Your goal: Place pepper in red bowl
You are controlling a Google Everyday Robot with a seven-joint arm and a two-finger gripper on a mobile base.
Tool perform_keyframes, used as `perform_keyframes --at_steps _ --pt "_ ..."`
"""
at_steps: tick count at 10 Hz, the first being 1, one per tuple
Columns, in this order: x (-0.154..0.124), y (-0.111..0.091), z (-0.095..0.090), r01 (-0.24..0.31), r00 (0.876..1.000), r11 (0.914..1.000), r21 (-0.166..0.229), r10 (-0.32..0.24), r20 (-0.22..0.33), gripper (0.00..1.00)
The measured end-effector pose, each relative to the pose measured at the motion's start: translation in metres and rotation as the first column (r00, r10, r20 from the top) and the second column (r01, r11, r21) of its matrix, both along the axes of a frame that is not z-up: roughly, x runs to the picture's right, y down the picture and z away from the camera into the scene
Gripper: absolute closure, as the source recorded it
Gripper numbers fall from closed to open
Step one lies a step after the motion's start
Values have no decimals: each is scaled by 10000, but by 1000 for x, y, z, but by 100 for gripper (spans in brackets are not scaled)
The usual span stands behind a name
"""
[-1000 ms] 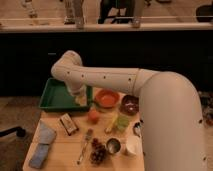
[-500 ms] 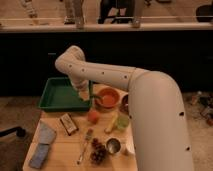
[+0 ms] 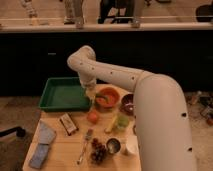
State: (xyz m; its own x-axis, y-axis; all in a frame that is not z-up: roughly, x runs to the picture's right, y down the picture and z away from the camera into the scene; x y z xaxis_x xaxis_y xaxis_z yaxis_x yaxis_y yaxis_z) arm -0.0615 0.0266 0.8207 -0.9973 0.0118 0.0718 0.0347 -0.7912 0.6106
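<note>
The red bowl (image 3: pixel 108 98) is a shallow orange-red bowl at the back of the wooden table, right of the green tray. A small green thing (image 3: pixel 103 96), probably the pepper, lies over the bowl's left inside. My gripper (image 3: pixel 90 95) hangs from the white arm at the tray's right edge, right next to the bowl's left rim. I cannot tell whether it touches the green thing.
The green tray (image 3: pixel 62 95) sits back left. A dark maroon bowl (image 3: pixel 128 104) is right of the red bowl. In front are an orange fruit (image 3: pixel 93 117), a yellow-green item (image 3: pixel 121 121), a snack bar (image 3: pixel 68 123), a fork (image 3: pixel 84 147), grapes (image 3: pixel 99 151), a metal cup (image 3: pixel 114 145) and blue cloths (image 3: pixel 45 134).
The gripper has moved right, from over the green tray's right side to the left rim of the red bowl. The arm's elbow swung along with it.
</note>
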Motion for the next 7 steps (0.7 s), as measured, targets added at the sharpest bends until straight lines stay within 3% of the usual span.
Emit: perform_keyframes --at_steps 4,7 --pt "15 -2 11 -938 9949 9956 -23 938 359 100" --pt "14 -2 21 -1134 9921 9933 -210 1143 519 100"
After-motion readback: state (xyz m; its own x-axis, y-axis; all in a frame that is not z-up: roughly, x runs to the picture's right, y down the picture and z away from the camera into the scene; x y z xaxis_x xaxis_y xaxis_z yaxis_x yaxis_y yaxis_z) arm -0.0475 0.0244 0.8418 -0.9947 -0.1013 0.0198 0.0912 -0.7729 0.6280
